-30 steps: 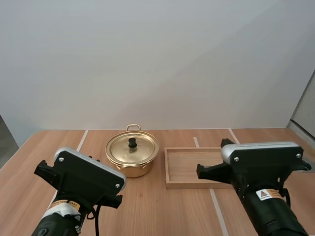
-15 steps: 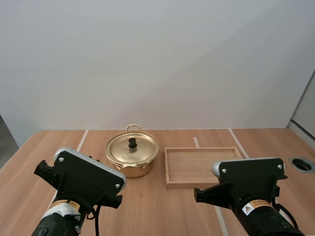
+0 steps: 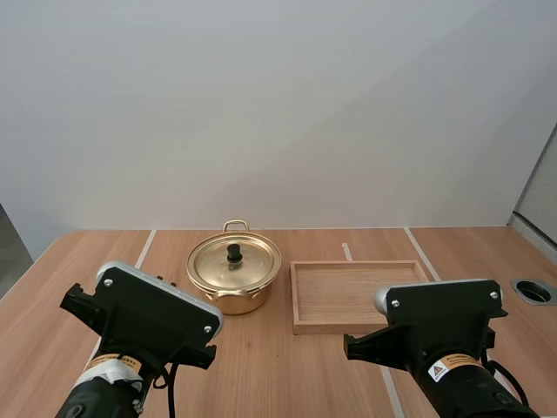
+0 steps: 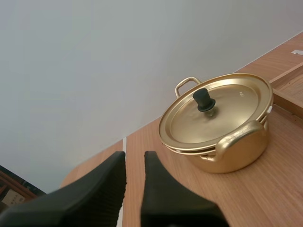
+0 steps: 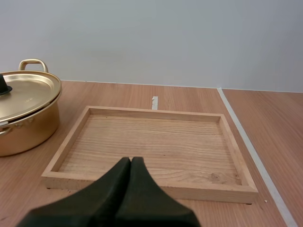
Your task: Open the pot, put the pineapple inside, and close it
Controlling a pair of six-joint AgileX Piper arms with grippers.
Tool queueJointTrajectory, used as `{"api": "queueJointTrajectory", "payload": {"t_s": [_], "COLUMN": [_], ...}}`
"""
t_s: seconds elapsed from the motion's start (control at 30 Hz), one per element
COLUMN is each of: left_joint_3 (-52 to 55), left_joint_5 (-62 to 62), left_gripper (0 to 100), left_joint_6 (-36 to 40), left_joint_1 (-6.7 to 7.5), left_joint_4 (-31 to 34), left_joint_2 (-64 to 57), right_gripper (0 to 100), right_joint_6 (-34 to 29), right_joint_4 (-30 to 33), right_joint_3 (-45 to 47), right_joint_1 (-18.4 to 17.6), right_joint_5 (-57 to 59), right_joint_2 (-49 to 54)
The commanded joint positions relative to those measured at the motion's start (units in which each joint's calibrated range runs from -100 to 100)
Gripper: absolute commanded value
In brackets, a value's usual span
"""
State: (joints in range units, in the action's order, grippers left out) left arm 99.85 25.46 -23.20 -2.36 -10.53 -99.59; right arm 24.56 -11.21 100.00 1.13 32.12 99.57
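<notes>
A wooden tabletop seen from above and behind two robot arms. A shiny gold pot with two loop handles stands toward the middle, left of centre. Its lid sits flat and closed on the rim, with a small black knob upright at its centre. Just to the right of the pot lies a shallow rectangular wooden tray; its floor is bare wood.

From the left wrist, the left tool hangs low over the tabletop, short of the pot and well apart from it. Its two black fingers are parted by a narrow gap. From the right wrist, the right tool is pressed together into one dark wedge. It holds nothing and points at the tray's near wall.

The lid is on, so the job looks done. The knob is small and smooth-looking. The narrow gap in the left tool may not fit around it unless widened. An off-centre pinch could slip off, tip the lid, or drag the pot against the tray. A lid lifted at a tilt could catch on the rim and fall.
</notes>
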Motion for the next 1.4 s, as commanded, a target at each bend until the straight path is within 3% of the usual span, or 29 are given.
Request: {"api": "queueJointTrajectory", "payload": {"t_s": [0.0,0.43,0.6,0.8,1.0,1.2,1.37], "left_joint_3": [0.15,0.15,0.15,0.15,0.15,0.15,0.15], "left_joint_5": [-0.76,-0.60,1.26,6.01,5.63,5.27,5.40], "left_gripper": [25,25,25,25,25,25,25], "left_joint_6": [0.32,0.54,7.67,12.02,21.23,37.64,39.09], "left_joint_1": [-0.08,-0.08,-0.08,-0.08,-0.08,-0.08,-0.08], "left_joint_4": [0.02,-0.85,-10.31,-11.42,-8.06,4.45,6.00], "left_joint_2": [-0.41,-0.41,-0.41,-0.41,-0.41,-0.41,-0.41], "right_gripper": [0,0,0,0,0,0,0], "right_joint_6": [0.01,0.01,0.01,0.01,0.01,0.01,0.01], "right_joint_4": [0.50,0.50,0.50,0.50,0.50,0.50,0.50], "right_joint_3": [0.00,0.00,0.00,0.00,0.00,0.00,0.00], "right_joint_1": [0.25,0.25,0.25,0.25,0.25,0.25,0.25], "right_joint_5": [-0.41,-0.41,-0.41,-0.41,-0.41,-0.41,-0.41], "right_joint_2": [0.43,0.43,0.43,0.43,0.43,0.43,0.43]}}
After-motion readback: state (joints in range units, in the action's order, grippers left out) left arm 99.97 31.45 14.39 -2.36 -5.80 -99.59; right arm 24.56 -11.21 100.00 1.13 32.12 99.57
